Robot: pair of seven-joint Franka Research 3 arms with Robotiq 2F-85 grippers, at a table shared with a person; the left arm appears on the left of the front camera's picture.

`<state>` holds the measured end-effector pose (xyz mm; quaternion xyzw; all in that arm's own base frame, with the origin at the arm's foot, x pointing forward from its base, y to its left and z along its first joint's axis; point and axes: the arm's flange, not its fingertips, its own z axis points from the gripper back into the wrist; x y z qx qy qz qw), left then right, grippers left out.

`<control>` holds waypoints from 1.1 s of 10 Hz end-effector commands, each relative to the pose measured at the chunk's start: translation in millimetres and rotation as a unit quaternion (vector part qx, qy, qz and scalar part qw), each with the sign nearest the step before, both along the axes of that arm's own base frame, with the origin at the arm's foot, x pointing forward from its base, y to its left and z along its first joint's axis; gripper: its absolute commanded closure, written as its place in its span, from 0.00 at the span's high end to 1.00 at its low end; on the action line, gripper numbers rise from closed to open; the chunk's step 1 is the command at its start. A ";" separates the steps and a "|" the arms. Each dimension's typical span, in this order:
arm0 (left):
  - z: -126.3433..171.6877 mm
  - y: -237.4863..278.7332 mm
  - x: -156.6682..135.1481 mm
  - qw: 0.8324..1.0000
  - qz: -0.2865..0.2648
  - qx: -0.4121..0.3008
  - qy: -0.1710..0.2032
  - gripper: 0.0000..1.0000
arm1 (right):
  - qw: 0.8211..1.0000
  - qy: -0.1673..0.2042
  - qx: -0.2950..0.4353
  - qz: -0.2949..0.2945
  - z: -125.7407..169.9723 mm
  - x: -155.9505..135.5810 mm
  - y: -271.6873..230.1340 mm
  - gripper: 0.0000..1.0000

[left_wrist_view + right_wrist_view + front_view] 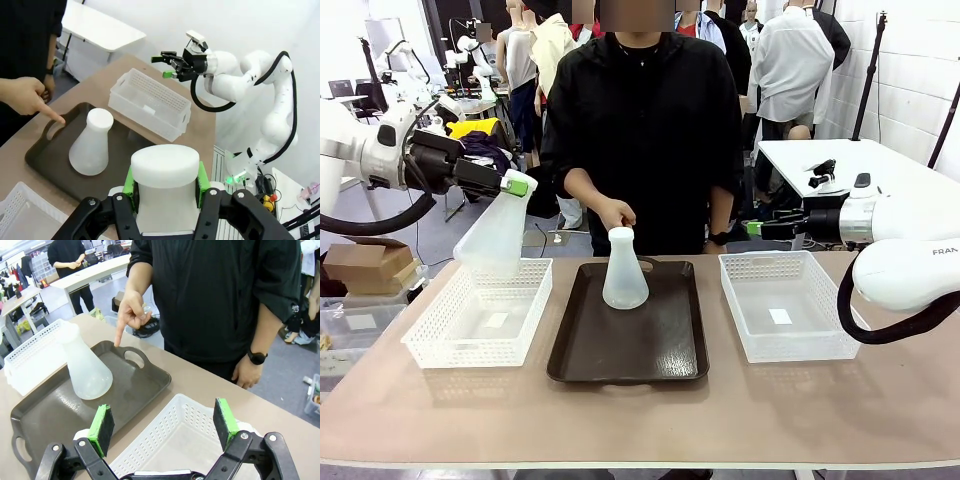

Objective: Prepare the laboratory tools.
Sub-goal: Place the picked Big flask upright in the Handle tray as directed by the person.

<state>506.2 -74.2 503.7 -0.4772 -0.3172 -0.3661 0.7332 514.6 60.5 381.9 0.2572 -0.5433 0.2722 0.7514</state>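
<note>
Front view: my left gripper [516,186] is clamped on the neck of a flask [494,240], which hangs tilted in the air above the far edge of the left basket [430,335], base down and toward the basket, neck slanting up to my fingers. The second flask [624,270] stands upright on the tray [670,345], near its far edge, with the person's hand [617,213] pointing down just above its mouth. My right gripper [752,229] hovers beyond the far edge of the right basket [750,330]; from here I cannot tell how its jaws stand.

Left wrist view: green pads [129,181] press both sides of the held flask's neck [165,175]. Beyond it the standing flask [91,145] sits on the tray [40,152], the person's finger [55,116] just beside it.

Right wrist view: my right gripper [165,427] is spread wide and empty, over the right basket [175,440]. The standing flask [85,365] lies ahead and to the left, long axis vertical — well apart from these pads. My left arm is loaded, so I judge it must set its flask beside that one — a reach across to the tray.
</note>
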 end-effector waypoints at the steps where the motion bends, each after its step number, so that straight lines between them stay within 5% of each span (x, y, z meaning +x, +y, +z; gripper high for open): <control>1: -19.4 -20.2 -0.4 0.995 -0.068 -0.055 -0.039 0.00 | 1.000 0.004 -0.001 0.002 3.6 -0.1 -0.2 1.00; 3: -45.7 -59.0 -5.3 0.968 -0.149 -0.131 -0.155 0.00 | 1.000 0.004 -0.001 0.002 3.6 -0.1 -0.2 1.00; 6: -78.4 -104.1 -1.8 0.932 -0.193 -0.160 -0.263 0.00 | 1.000 0.004 -0.001 0.002 3.6 -0.1 -0.2 1.00; 11: -119.5 -146.2 9.0 0.913 -0.184 -0.199 -0.306 0.00 | 1.000 0.004 -0.001 0.002 3.6 -0.1 -0.2 1.00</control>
